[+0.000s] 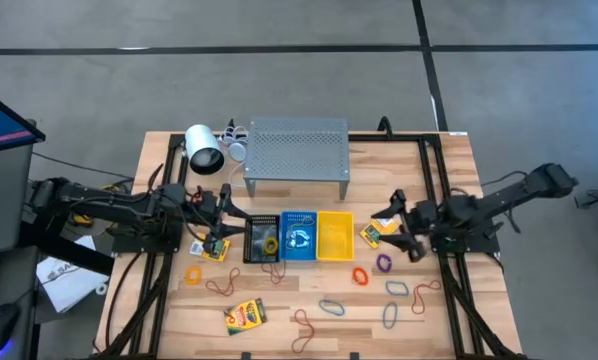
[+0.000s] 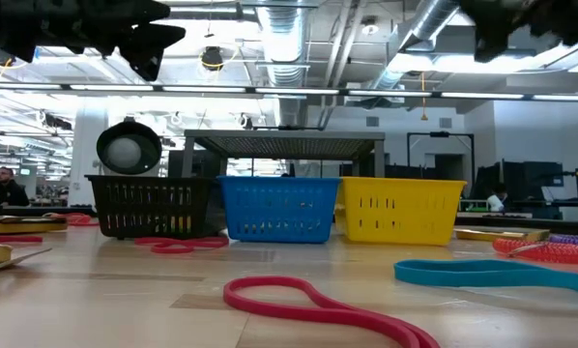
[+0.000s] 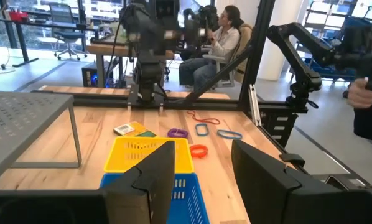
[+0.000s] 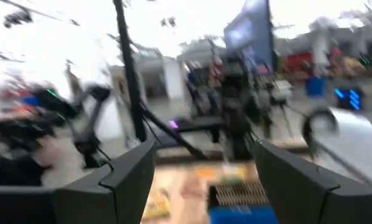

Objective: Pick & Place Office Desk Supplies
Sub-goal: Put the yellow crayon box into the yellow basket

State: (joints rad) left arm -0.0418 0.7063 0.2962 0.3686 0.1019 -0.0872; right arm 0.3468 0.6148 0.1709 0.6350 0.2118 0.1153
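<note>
Your left tool [image 1: 223, 203] hangs open and empty beside the black basket [image 1: 262, 240]; your right tool [image 1: 397, 222] gapes empty over a crayon box [image 1: 372, 235]. Rubber bands [image 1: 364, 276] lie scattered across the desk [image 1: 459, 180], nearer you.

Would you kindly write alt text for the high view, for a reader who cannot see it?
Three small plastic baskets, black, blue and yellow, sit in a row mid-table before a grey perforated metal shelf. The left pincer and right pincer, both open, flank the row. Coloured rubber-band loops and a yellow-and-green crayon box lie nearer the front edge.
</note>
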